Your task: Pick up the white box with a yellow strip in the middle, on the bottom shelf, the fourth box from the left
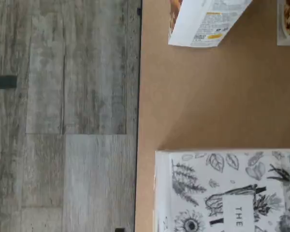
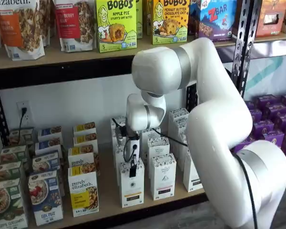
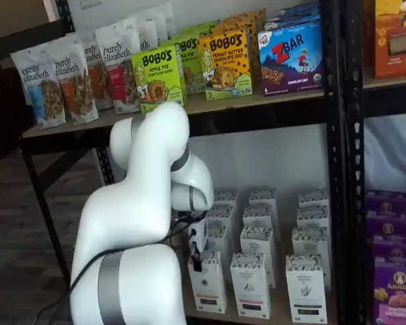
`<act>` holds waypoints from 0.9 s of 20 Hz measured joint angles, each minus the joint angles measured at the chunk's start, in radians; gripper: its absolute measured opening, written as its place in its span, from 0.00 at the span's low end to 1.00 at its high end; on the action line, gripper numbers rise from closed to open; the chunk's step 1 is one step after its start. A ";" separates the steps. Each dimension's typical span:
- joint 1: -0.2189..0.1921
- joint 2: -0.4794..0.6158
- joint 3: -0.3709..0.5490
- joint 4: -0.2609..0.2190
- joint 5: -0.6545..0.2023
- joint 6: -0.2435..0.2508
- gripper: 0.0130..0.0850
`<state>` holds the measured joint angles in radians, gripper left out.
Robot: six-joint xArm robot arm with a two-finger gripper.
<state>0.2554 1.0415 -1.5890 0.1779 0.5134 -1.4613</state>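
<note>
The white box (image 2: 132, 187) stands at the front of the bottom shelf (image 2: 107, 198), speckled on top and with a yellow strip low on its front. In both shelf views my gripper (image 2: 132, 171) hangs just in front of the box's upper part (image 3: 208, 279). Only one black finger (image 3: 197, 261) shows, side-on, and nothing is held in it. The wrist view looks down on the tan shelf board (image 1: 208, 96) and on the white box (image 1: 227, 191) with its dark plant drawings.
Like white cartons with a black strip (image 2: 163, 176) stand right of the target and in rows behind it. A "purely elizabeth" box (image 2: 83, 191) stands to its left, also seen from the wrist (image 1: 208, 21). The shelf's black rail (image 1: 137, 96) borders the grey plank floor (image 1: 63, 121). Purple boxes (image 2: 271, 124) fill the right bay.
</note>
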 joint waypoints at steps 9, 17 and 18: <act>0.002 0.044 -0.042 -0.032 0.005 0.029 1.00; 0.002 0.075 -0.070 -0.045 0.001 0.040 1.00; 0.001 0.077 -0.071 -0.043 -0.002 0.038 1.00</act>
<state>0.2568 1.1188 -1.6600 0.1346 0.5116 -1.4232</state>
